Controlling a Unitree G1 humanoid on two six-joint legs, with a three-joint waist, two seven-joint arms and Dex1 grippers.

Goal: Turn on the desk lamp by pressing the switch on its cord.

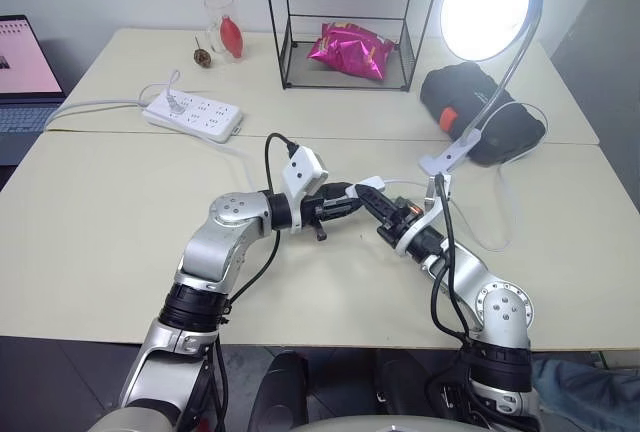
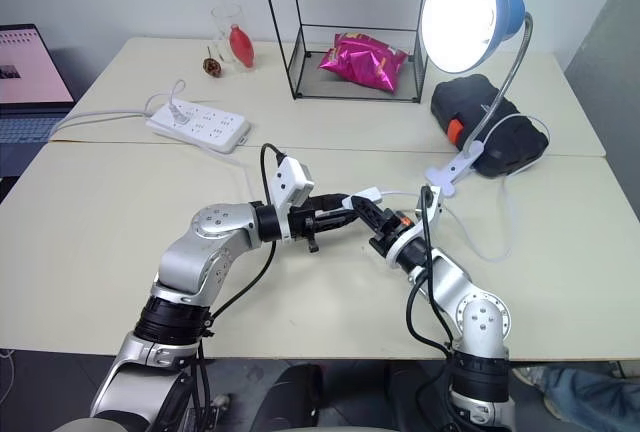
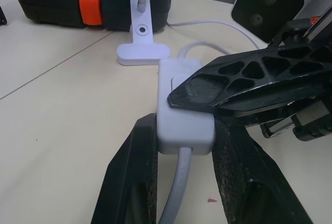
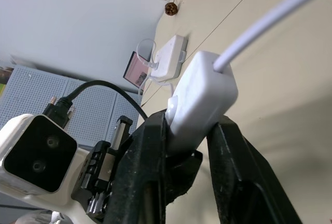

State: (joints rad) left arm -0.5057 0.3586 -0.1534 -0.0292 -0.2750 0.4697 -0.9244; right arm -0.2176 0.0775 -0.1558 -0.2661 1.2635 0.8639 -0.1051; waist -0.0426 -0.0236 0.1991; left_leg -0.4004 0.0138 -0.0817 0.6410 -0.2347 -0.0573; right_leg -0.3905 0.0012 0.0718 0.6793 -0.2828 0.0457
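- Desk lamp (image 1: 487, 7) lit, clipped at right side of counter (image 1: 100, 212), beside black case (image 1: 480, 112).
- Switch (image 3: 181, 105) held above counter centre, cord (image 3: 179, 193) running out both ends.
- Left claw (image 3: 181, 130) clenched on switch sides.
- Right claw (image 4: 181, 136) clamped across switch, one fingertip (image 3: 207, 90) pressing its button face.
- Power strip (image 1: 193, 115) far left; pink bag (image 1: 352, 49) inside wire frame at back.

White switch (image 3: 182, 105), blue-rimmed desk lamp (image 2: 470, 20)
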